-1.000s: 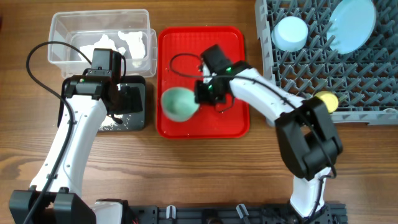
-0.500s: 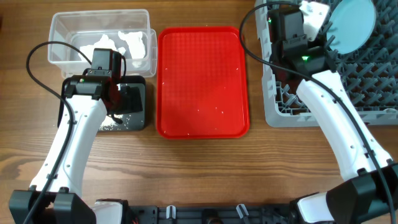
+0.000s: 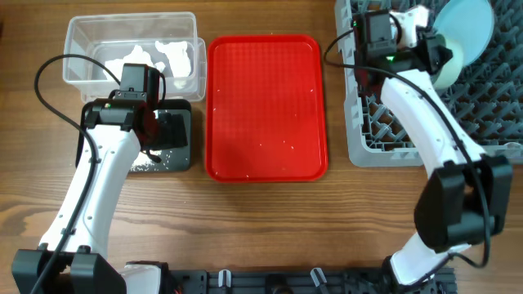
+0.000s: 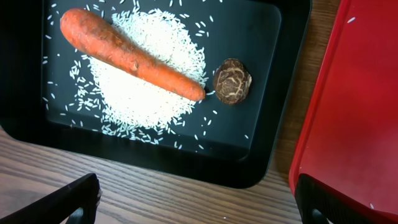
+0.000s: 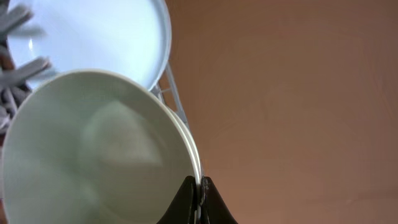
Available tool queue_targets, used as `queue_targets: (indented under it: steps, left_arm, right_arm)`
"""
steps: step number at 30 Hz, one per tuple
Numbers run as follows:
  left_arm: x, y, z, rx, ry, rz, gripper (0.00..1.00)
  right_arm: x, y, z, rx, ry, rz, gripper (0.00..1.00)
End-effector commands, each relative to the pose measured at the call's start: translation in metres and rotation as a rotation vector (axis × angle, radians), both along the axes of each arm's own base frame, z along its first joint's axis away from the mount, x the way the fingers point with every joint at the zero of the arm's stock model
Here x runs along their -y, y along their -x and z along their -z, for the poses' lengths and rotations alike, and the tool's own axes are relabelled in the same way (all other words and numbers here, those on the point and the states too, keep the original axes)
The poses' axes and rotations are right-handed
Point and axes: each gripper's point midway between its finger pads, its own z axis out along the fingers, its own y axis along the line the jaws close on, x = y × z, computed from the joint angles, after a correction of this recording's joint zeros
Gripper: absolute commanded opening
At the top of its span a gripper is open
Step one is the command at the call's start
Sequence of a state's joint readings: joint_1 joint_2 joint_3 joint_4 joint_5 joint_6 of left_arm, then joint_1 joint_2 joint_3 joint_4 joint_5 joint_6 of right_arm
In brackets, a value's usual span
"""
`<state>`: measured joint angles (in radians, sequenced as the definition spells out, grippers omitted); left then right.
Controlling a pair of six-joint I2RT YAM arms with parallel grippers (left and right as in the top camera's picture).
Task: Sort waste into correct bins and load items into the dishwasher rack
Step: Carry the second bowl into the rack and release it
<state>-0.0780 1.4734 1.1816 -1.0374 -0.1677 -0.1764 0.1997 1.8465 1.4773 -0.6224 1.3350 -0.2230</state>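
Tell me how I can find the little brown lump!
Look left of the big red tray for the black tray holding a pile of white rice. The brown lump sits beside the pointed tip of the orange carrot; it alone is round, dark and wrinkly.

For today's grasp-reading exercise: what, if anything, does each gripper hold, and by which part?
The right gripper pinches the pale green bowl by its rim. The left gripper is open above the black tray, holding nothing.
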Motion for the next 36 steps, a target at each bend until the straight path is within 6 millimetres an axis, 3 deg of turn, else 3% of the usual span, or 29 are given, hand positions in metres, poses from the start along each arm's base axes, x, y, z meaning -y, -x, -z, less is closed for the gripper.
queue_targets:
  steps: [1,6,20,21,23,24,27,31,36]
  left_arm:
    - [-0.003,-0.002,-0.007,0.023,-0.011,0.006,1.0]
    - [-0.003,-0.002,-0.007,0.023,-0.011,0.005,1.0]
    - [-0.003,-0.002,-0.007,0.023,-0.011,0.005,1.0]
    - [-0.003,-0.002,-0.007,0.023,-0.01,0.006,1.0]
    - [-0.003,-0.002,-0.007,0.023,-0.01,0.006,1.0]
    - [-0.003,-0.002,-0.007,0.023,-0.01,0.006,1.0]
    - [-0.003,-0.002,-0.007,0.023,-0.01,0.006,1.0]
    - [-0.003,-0.002,-0.007,0.023,-0.01,0.006,1.0]
    - [-0.003,-0.002,-0.007,0.023,-0.01,0.006,1.0]
  right_arm:
    - [-0.001,-0.005,0.017,-0.112,0.071,0.007,0.04]
    - [-0.008,-0.014,0.045,-0.171,0.021,-0.037,0.04]
    - [-0.046,-0.025,0.067,-0.197,-0.079,-0.167,0.04]
    - [-0.048,-0.025,0.067,-0.204,-0.077,-0.172,0.14]
    - [-0.054,-0.024,0.069,-0.216,-0.079,-0.187,0.67]
    - [-0.059,-0.024,0.069,-0.22,-0.077,-0.198,0.77]
    - [-0.077,-0.025,0.069,-0.218,-0.076,-0.238,0.9]
    - [-0.107,-0.027,0.071,-0.189,-0.11,-0.304,1.0]
    - [-0.13,-0.032,0.05,-0.069,-0.143,-0.353,1.0]
